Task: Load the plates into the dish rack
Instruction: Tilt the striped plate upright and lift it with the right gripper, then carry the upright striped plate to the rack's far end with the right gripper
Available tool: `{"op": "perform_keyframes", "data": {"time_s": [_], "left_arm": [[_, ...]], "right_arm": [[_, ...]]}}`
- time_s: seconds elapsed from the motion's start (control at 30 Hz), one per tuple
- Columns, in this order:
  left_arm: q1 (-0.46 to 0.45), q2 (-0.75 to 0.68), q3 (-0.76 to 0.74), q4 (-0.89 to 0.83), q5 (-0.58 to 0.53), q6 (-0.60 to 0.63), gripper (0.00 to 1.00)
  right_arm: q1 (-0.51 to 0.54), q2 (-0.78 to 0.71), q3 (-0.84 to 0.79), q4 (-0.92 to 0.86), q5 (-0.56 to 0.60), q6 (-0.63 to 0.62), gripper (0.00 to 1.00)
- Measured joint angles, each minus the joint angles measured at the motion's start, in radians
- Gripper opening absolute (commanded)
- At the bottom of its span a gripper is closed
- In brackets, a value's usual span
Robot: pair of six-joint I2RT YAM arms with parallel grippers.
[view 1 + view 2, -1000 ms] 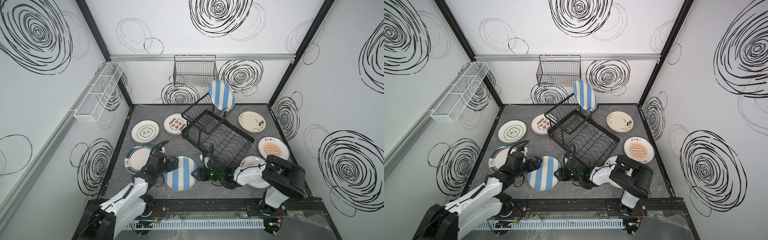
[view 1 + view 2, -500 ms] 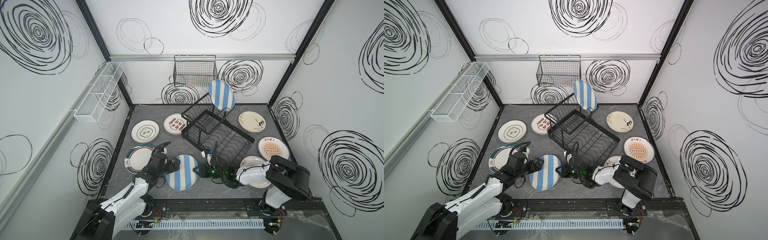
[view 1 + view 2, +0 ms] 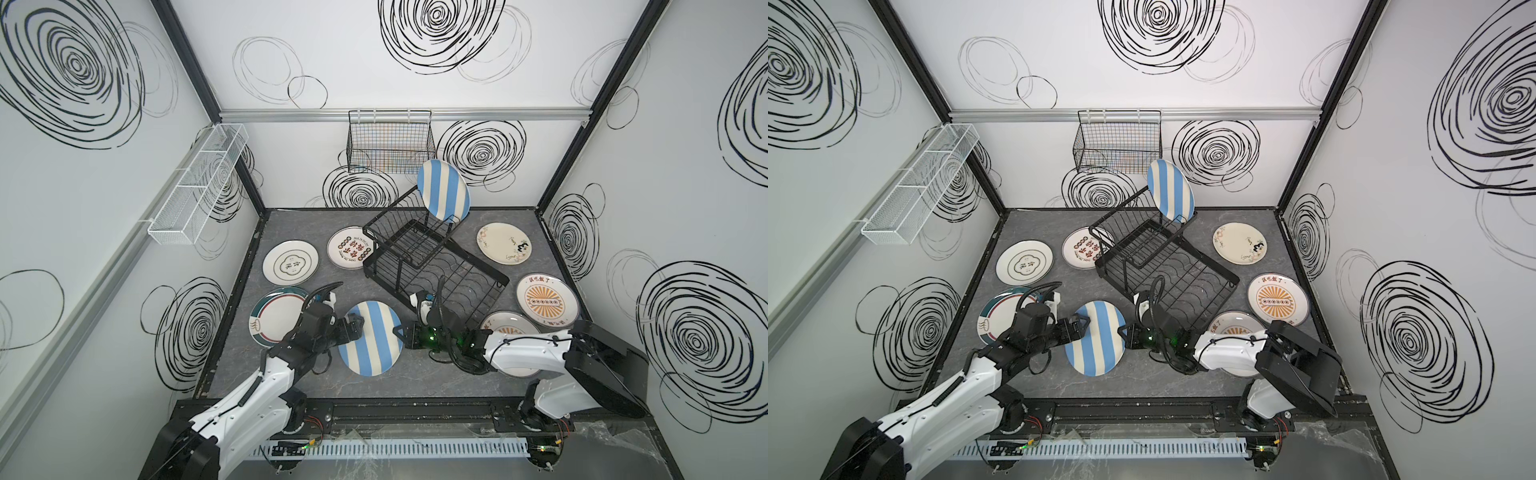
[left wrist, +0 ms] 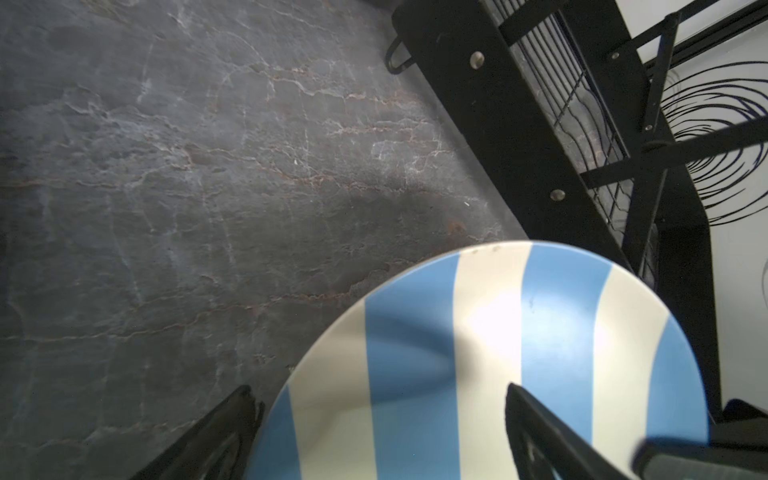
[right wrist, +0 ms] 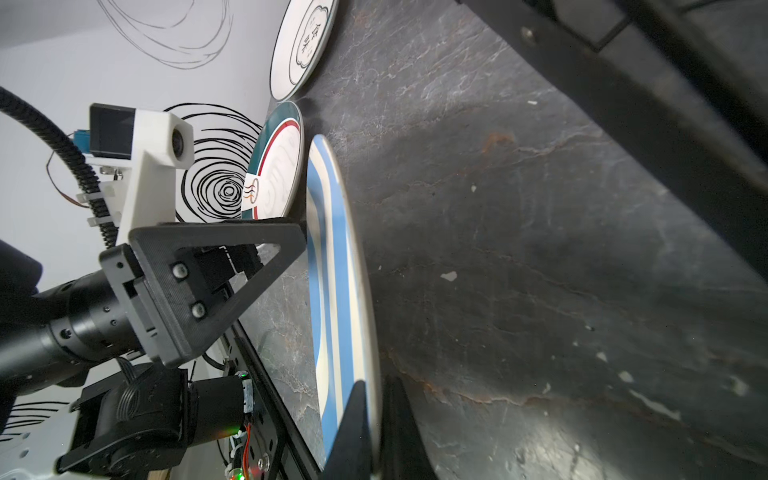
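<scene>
Since a second earlier, your right gripper had gone from spread to clenched. In both top views it pinched the right rim of the near striped plate, low in the middle of the frame. That plate had also shifted a little up and to the right, and it sat tilted, off the grey floor.

In the right wrist view you had the plate edge-on, with the gripper's two fingers closed on either side of its rim.

Your left gripper stood open at the opposite, left rim. In the left wrist view one finger lay over the striped face and the other sat below the edge. You were carrying the plate in your right claw.

It hung near the lower left corner of the dish rack, which stood at centre frame. A second striped plate stood upright on the rack's upper shelf, at upper centre. The green-rimmed plate lay flat at the left, beside your left wrist.
</scene>
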Motion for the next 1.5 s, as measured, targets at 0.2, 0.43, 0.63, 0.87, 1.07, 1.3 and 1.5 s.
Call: {"op": "perform_keyframes", "data": {"time_s": [0.2,0.43,0.63,0.87,1.07,1.3,1.5], "left_arm": [[0.01,0.003,0.066,-0.066,-0.012,0.016,0.96],[0.13,0.035,0.188,-0.13,0.013,0.082,0.96],[0.225,0.076,0.271,-0.186,0.043,0.161,0.96],[0.27,0.082,0.276,-0.224,0.076,0.215,0.96],[0.291,0.085,0.271,-0.206,0.126,0.21,0.96],[0.295,0.084,0.258,-0.17,0.154,0.19,0.96],[0.295,0.059,0.258,-0.169,0.183,0.219,0.96]], "right_arm": [[-0.002,-0.126,0.004,-0.134,0.048,-0.04,0.0],[-0.015,-0.372,0.023,-0.339,0.108,-0.139,0.0],[-0.026,-0.526,0.172,-0.599,0.175,-0.254,0.0],[-0.027,-0.547,0.461,-0.829,0.253,-0.383,0.0],[-0.047,-0.503,0.718,-0.981,0.34,-0.505,0.0],[-0.24,-0.406,0.952,-0.988,0.394,-0.73,0.0],[-0.507,-0.31,0.979,-0.894,0.265,-0.89,0.0]]}}
